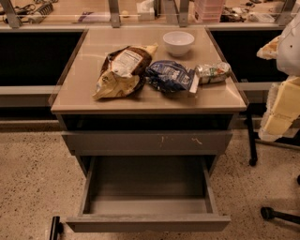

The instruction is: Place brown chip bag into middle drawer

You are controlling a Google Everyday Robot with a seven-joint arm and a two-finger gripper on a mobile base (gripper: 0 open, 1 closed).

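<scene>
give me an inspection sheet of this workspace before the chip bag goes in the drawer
surface: tan cabinet top, carrying four items
job's things: brown chip bag lying on the top's left half, label up; middle drawer pulled open, nothing seen inside
clutter: white bowl at the back; dark blue bag right beside the chip bag; silver-green packet further right
grippers: gripper at the right frame edge, beside the cabinet, away from the bag
cables: cables on the back bench, far left
surroundings: speckled floor; chair caster at right; scratched drawer front shut above the open drawer
</scene>
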